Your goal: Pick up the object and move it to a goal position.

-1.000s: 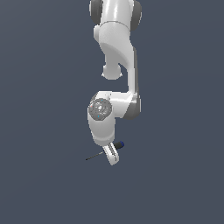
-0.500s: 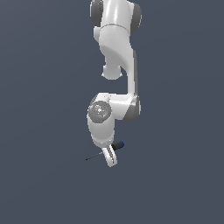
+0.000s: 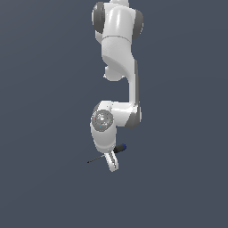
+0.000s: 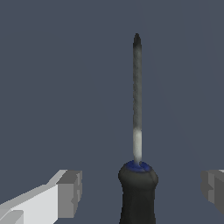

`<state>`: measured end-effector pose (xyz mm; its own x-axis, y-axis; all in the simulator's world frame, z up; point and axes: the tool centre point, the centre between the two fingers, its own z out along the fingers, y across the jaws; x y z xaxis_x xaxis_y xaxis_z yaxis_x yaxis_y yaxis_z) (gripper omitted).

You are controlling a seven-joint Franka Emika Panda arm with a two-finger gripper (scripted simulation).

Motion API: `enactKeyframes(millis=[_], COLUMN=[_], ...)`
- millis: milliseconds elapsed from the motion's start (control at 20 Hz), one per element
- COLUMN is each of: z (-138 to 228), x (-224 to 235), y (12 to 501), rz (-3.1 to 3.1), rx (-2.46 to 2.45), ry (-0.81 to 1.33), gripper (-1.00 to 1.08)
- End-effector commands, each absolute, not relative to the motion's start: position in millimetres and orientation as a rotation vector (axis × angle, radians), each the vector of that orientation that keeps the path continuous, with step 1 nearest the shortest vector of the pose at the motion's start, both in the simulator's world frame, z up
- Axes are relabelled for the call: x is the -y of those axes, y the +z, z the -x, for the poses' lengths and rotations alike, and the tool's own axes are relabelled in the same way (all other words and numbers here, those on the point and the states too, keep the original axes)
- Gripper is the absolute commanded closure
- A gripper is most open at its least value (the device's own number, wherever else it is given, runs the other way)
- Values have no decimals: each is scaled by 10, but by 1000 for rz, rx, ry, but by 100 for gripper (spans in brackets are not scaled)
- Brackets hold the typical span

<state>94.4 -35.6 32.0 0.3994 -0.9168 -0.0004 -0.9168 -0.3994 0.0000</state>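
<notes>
A small screwdriver point(image 4: 137, 131) is seen lying on a plain dark grey counter point(image 3: 44, 178), its thin shaft pointing toward the exterior view's left and its black, blue-tipped handle partly hidden behind the gripper point(image 3: 113, 161). The task is judged to be at an early stage: the screwdriver has not yet been grasped or lifted, and no goal marker can be made out. In the wrist view the gripper is shown spread wide, with the handle between its two grey fingertips point(image 4: 70, 192) and touched by neither. The white arm point(image 3: 118, 53) is seen hanging straight down from above, bent at the wrist, with the gripper lowered around the handle
</notes>
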Motion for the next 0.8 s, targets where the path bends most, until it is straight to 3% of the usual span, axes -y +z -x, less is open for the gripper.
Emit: enactKeyframes(millis=[0,300,350,750], z=[-940,-955,-955,-955], x=[358,357,357,357], y=[204,151,151,151], rz=[2627,2627,2627,2627], rx=[-1723,-1723,-1723,-1723], ry=[0,0,0,0], gripper=[-92,-92,108,108])
